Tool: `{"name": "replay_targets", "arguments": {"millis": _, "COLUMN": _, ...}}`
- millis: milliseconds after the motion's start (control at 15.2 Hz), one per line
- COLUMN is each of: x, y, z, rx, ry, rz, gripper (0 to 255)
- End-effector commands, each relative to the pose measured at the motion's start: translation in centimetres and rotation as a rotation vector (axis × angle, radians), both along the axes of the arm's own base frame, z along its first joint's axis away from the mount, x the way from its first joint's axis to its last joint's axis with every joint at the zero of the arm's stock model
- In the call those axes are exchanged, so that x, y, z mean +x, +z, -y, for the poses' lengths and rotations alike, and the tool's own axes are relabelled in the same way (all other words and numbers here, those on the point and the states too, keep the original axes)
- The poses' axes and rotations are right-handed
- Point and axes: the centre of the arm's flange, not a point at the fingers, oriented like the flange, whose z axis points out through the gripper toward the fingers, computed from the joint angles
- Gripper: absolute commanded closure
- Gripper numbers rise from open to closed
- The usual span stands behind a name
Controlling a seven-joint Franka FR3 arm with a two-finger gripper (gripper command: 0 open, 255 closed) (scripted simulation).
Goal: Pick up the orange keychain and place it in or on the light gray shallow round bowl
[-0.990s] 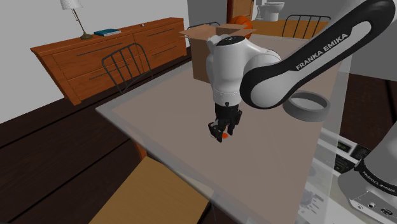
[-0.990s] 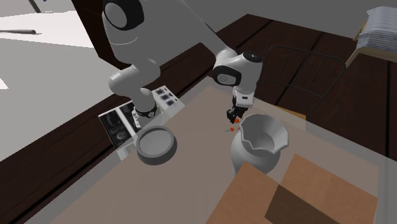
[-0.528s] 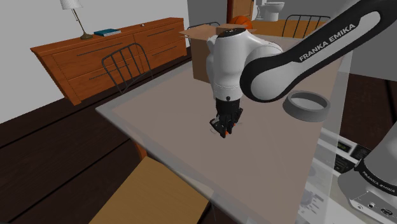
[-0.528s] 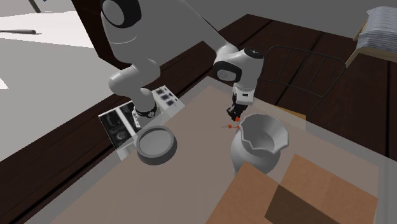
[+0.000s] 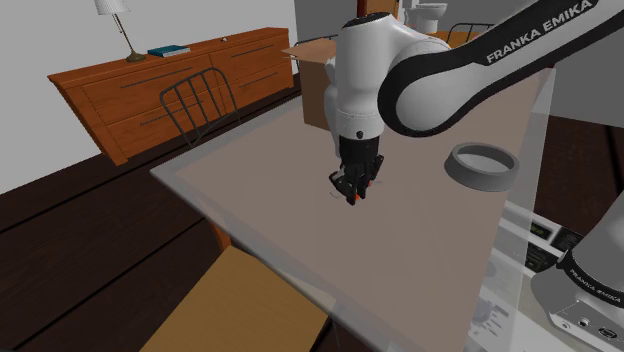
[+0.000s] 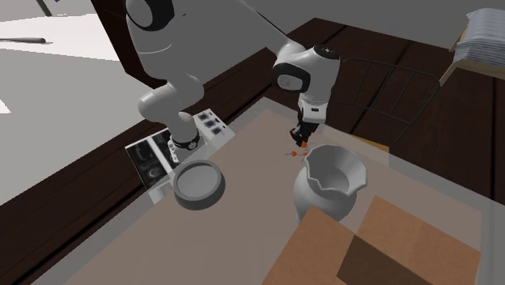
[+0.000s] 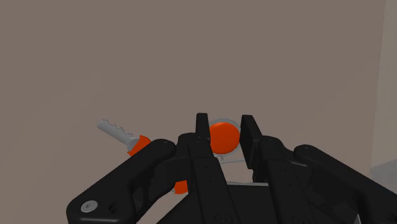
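Orange keychain (image 5: 353, 199) sits pinched in the closed pincer (image 5: 352, 192) over the bench's (image 5: 260, 200) middle, well apart from the grey bowl (image 5: 483, 166). Second exterior view: pincer near a pale pitcher (image 6: 328, 190). Wrist view: fingers (image 7: 202, 130) clasp the orange disc (image 7: 224, 137), key (image 7: 118, 130) jutting aside.

Even, diffuse light, bright overall. The counter (image 7: 191, 57) around the claw (image 7: 224, 127) reads as one flat taupe tone. A pale grey sheen runs along the claw's black edges. The orange keychain (image 7: 224, 137) clasped in it looks flatly saturated. Above the claw, the arm's (image 5: 370, 80) white shell shades to grey underneath.
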Motion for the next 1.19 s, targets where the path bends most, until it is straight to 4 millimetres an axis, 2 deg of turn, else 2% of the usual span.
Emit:
{"name": "replay_targets", "arguments": {"millis": 0, "x": 0.1, "y": 1.1, "z": 0.1, "rx": 0.0, "ry": 0.0, "rz": -0.001, "gripper": 255}}
{"name": "replay_targets", "arguments": {"millis": 660, "x": 0.1, "y": 6.1, "z": 0.1, "rx": 0.0, "ry": 0.0, "rz": -0.001, "gripper": 255}}
{"name": "replay_targets", "arguments": {"millis": 1122, "x": -3.4, "y": 6.3, "z": 8.7, "rx": 0.0, "ry": 0.0, "rz": 0.0, "gripper": 255}}
